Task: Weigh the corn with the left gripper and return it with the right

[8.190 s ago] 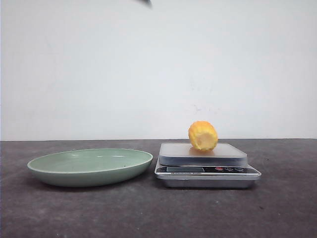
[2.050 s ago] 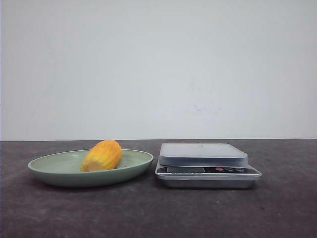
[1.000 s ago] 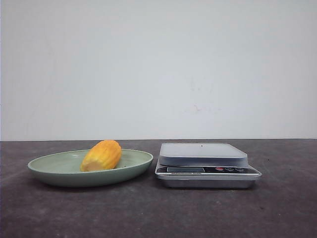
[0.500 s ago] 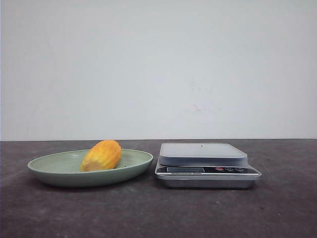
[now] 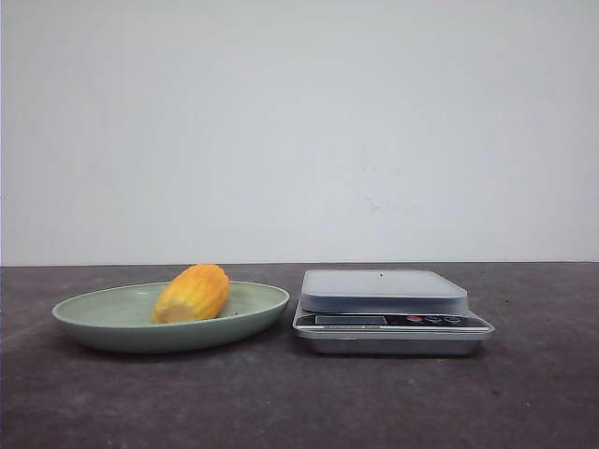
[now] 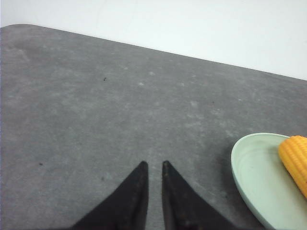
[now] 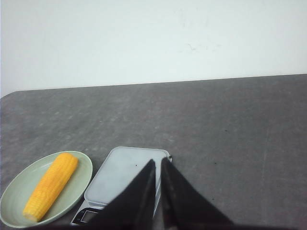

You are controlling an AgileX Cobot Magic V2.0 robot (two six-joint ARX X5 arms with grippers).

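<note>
The corn (image 5: pixel 193 293) lies on its side in the pale green plate (image 5: pixel 112 318), left of the silver scale (image 5: pixel 384 309), whose platform is bare. It also shows in the right wrist view (image 7: pixel 52 184) and at the edge of the left wrist view (image 6: pixel 295 160). My left gripper (image 6: pixel 153 164) is shut and empty above bare table, well away from the plate (image 6: pixel 254 184). My right gripper (image 7: pixel 159 161) is shut and empty, raised short of the scale (image 7: pixel 122 175). Neither gripper shows in the front view.
A dark grey table (image 5: pixel 299 402) runs to a white wall (image 5: pixel 299 131) at the back. The plate and scale stand side by side near the middle.
Since 8.2 s ago the corn has gone from the scale platform to the plate. Over the last two seconds nothing has moved.
</note>
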